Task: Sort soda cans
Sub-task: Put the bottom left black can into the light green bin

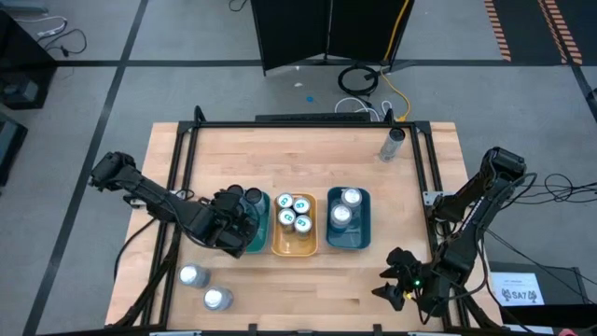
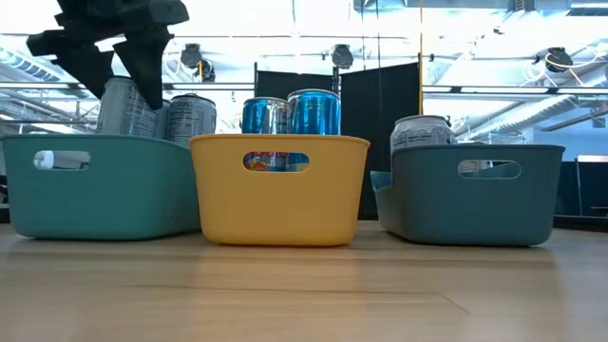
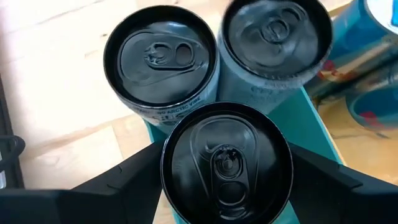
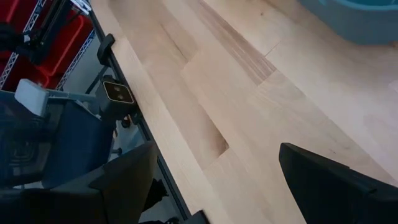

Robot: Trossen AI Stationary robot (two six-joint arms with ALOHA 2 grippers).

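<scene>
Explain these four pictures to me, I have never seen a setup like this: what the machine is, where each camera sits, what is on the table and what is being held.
It is a robot with two dark arms at a wooden table, sorting soda cans. One camera looks straight down, one sits at table height, and one rides on each wrist. Three trays stand in a row: the teal tray, the orange tray with four blue-topped cans, and the blue tray with two silver cans. The left gripper is over the teal tray, closed around a black-topped can, beside two more. The right gripper waits open near the table's corner. Three cans stand loose on the table.
</scene>
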